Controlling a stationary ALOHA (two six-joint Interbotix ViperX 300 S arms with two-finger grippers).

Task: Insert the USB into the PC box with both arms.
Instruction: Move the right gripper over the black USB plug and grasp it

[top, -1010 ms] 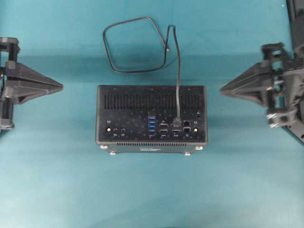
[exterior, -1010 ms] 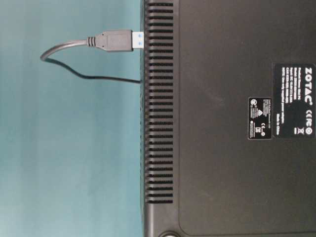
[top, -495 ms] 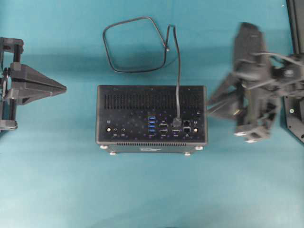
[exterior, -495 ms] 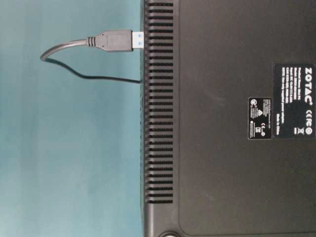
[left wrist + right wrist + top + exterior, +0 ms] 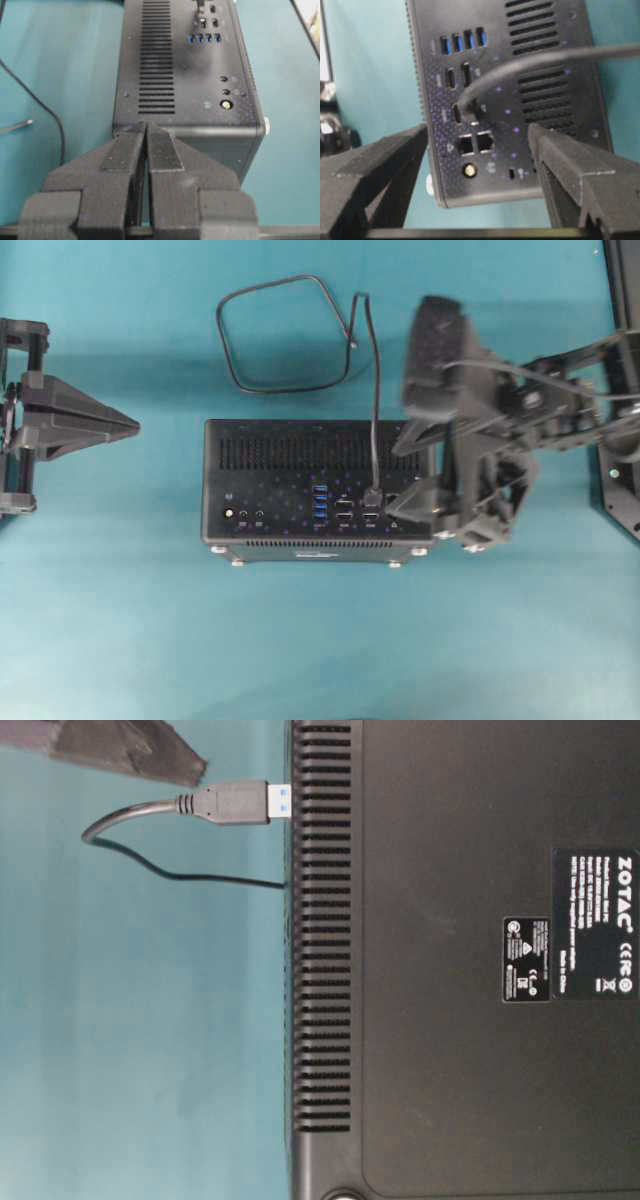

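The black PC box (image 5: 260,475) lies mid-table with its port face up. The USB cable (image 5: 285,335) loops behind it, and its plug (image 5: 372,497) stands in a port. From table level the plug (image 5: 235,802) shows a sliver of blue tongue where it meets the box (image 5: 450,970). My right gripper (image 5: 395,472) hangs open over the box's right end, its fingers either side of the plug (image 5: 470,107); one fingertip (image 5: 130,745) hovers just beside it. My left gripper (image 5: 135,425) is shut and empty, left of the box, pointing at its end (image 5: 185,75).
Teal tabletop all round. The cable's loose end (image 5: 17,125) and a stretch of cable (image 5: 50,115) lie on the table beside my left gripper. Black arm-base hardware (image 5: 620,490) stands at the right edge.
My right arm swung in from the right edge to over the box's right end, and its gripper opened wide. Its fingertip has entered the table-level view. The left gripper barely moved.
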